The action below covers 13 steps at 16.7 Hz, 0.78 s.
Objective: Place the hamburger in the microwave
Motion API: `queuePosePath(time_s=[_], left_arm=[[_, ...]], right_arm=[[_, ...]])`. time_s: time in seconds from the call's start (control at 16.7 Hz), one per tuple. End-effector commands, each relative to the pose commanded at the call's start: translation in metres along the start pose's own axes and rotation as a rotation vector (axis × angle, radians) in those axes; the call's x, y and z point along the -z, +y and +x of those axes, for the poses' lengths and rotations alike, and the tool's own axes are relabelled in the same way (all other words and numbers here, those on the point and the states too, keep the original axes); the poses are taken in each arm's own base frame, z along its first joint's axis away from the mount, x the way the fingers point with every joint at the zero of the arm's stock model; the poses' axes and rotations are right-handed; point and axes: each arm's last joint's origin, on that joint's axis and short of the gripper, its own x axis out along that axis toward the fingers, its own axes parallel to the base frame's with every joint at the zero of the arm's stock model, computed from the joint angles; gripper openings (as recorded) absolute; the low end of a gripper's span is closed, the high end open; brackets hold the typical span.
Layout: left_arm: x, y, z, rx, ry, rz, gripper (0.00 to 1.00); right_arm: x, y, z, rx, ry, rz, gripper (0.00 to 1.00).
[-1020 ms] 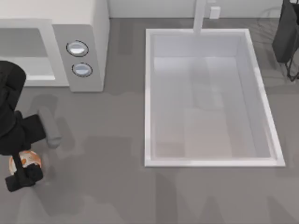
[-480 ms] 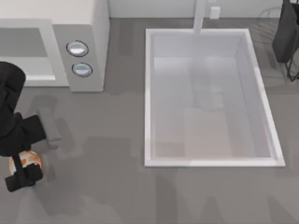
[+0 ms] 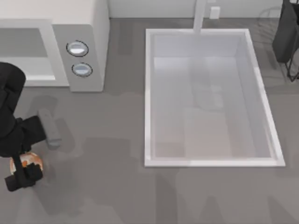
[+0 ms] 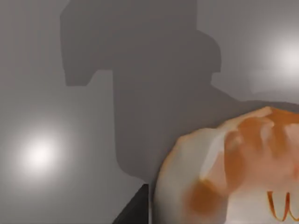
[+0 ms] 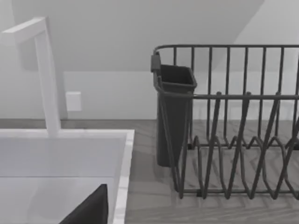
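The hamburger (image 3: 32, 159), cream with orange patches, lies on the grey counter at the front left. It looms large in the left wrist view (image 4: 233, 172). My left gripper (image 3: 22, 164) straddles it, shut on it, and a dark finger (image 4: 133, 212) presses against the bun's edge. The microwave (image 3: 88, 28) stands at the back left, its cavity (image 3: 23, 51) facing the counter and two round dials (image 3: 77, 48) on its side panel. My right arm (image 3: 285, 32) is parked at the front right.
A large white sink (image 3: 148, 93) fills the middle and right of the counter, with a faucet (image 3: 200, 16) behind it. A dark dish rack (image 5: 233, 140) with a cutlery cup (image 5: 174, 112) stands at the far right. The short grey bar (image 3: 49, 127) before the microwave is part of my left arm.
The left gripper's outer finger has crept slightly inward against the hamburger, and the arm now covers a little more of the bun. The right arm has not moved.
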Motion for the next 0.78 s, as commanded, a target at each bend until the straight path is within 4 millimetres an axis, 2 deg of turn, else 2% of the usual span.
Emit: queuePosePath(time_s=[0.12,0.18,0.6,0.66,0.78], left_arm=[[0.0,0.0,0.0,0.0,0.0,0.0,0.02],[0.0,0.0,0.0,0.0,0.0,0.0,0.0],[0.0,0.0,0.0,0.0,0.0,0.0,0.0],[0.001,-0.002,-0.022,0.002,-0.017,-0.013,0.0],[0.0,-0.001,-0.026,0.001,-0.018,-0.008,0.0]], right_arm=[[0.0,0.0,0.0,0.0,0.0,0.0,1.0],[0.0,0.0,0.0,0.0,0.0,0.0,1.0],[0.0,0.0,0.0,0.0,0.0,0.0,1.0],[0.0,0.0,0.0,0.0,0.0,0.0,1.0],[0.0,0.0,0.0,0.0,0.0,0.0,1.0]])
